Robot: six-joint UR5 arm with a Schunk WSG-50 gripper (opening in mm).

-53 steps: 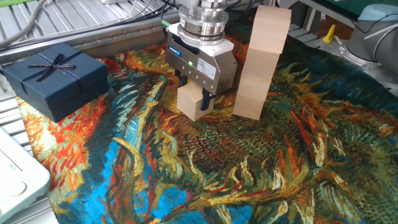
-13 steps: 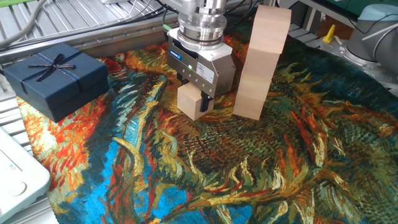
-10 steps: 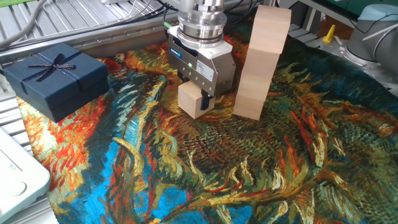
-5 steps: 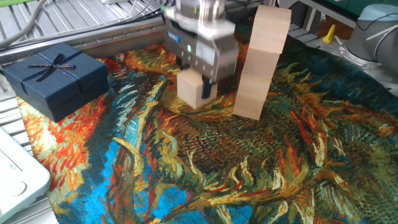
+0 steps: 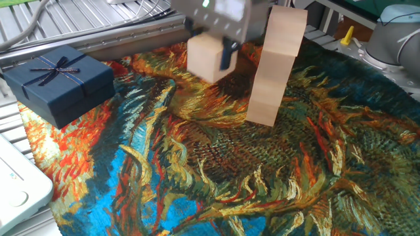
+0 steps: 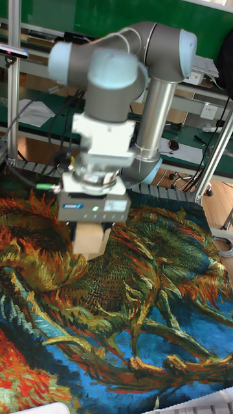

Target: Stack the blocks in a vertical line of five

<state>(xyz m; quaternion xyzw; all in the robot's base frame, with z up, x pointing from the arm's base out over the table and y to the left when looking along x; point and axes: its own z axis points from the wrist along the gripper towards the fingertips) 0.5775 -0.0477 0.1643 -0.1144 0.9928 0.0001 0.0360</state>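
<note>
One pale wooden block (image 5: 203, 58) hangs in the air above the painted cloth, and my gripper (image 5: 213, 56) is shut on it. The gripper body is blurred at the top edge of the fixed view. Just to the right, a tall column of several stacked blocks (image 5: 275, 65) stands upright on the cloth, its top slightly higher than the held block. The tall fixed view shows the same gripper (image 6: 90, 236) from the other side, with the block (image 6: 90, 240) clamped under it well above the cloth. The column shows only partly in that view, behind the held block.
A dark navy gift box with a bow (image 5: 58, 80) sits at the left on the painted cloth (image 5: 262, 177). A white object (image 5: 16, 187) lies at the lower left corner. Metal rails and cables run along the back. A grey arm segment (image 5: 394, 39) shows at the far right.
My gripper has risen straight up with the block, lifting it off the cloth beside the column. The column and the gift box have not moved.
</note>
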